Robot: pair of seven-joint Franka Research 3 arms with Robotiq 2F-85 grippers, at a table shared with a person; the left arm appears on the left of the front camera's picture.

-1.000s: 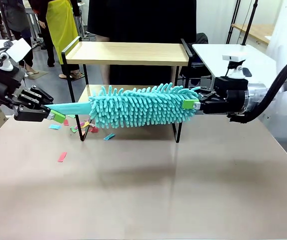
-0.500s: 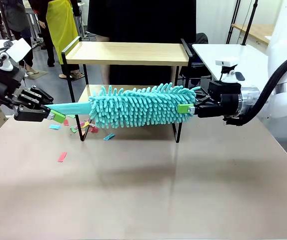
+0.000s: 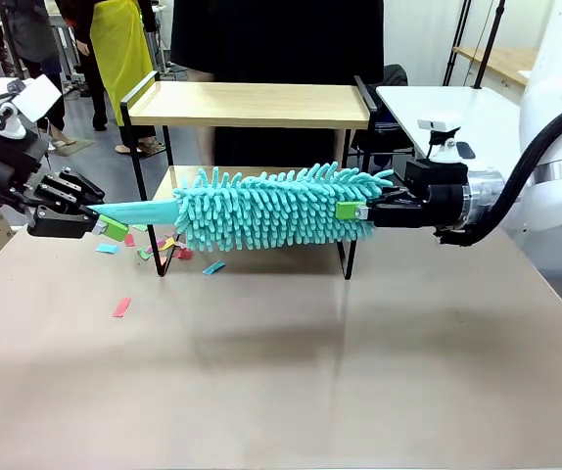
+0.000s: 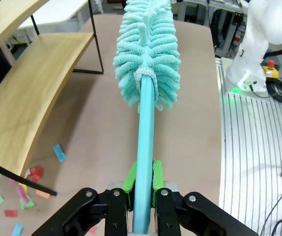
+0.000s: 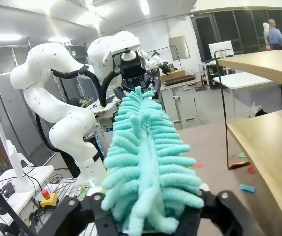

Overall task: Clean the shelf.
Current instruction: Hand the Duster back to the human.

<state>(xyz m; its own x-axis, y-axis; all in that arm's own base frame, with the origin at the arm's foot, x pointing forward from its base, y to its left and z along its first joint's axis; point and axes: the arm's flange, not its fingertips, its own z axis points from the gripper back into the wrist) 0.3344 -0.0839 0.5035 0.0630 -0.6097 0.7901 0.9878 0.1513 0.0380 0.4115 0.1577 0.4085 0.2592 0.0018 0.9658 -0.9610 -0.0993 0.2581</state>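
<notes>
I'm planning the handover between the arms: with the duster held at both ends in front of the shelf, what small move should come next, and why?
Probably finish closing the right gripper on the duster's fluffy head. Its fingers straddle the tip but look only partly closed, while the left gripper clamps the handle. Paper scraps lie beside the shelf leg.

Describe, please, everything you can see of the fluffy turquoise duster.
The turquoise microfibre duster has a shaggy noodle-like head and a smooth, flat plastic handle of the same colour. It lies roughly level above the table, in front of the wooden shelf's lower board. The left gripper is shut on the handle end; the right gripper's fingers straddle the head's far tip.
</notes>
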